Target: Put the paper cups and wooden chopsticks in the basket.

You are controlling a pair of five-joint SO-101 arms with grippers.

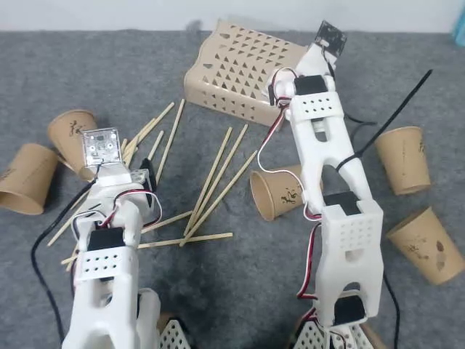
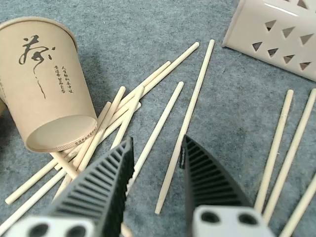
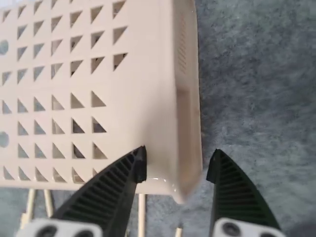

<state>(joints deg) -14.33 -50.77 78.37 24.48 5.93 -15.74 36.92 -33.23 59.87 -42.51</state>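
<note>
At the bottom of the high view the two white arms rise from a grey felt-like table cover (image 1: 232,291). The left gripper (image 2: 157,143) at the lower left has its ribbed black jaws spread apart and holds nothing. It hangs over a scatter of pale, thin wooden chopsticks (image 1: 211,182), and in the left wrist view one stick runs up through the gap between the jaw tips. The sticks fan out across the left and centre of the high view, some crossing, some lying in pairs. Just beside this gripper a tan paper cup (image 2: 49,84) with black brush marks lies on its side across a few sticks, base towards the wrist camera. A second cup (image 1: 25,178) lies at the left edge, a third cup (image 1: 280,193) lies under the right arm in the centre, and two more cups (image 1: 403,160) lie at the right. At the top centre the right gripper (image 3: 178,153) is also open and empty, its jaws either side of a corner edge of the cream plastic basket (image 1: 240,69). The basket's wall of triangular holes faces up; whether the jaws touch it I cannot tell.
</note>
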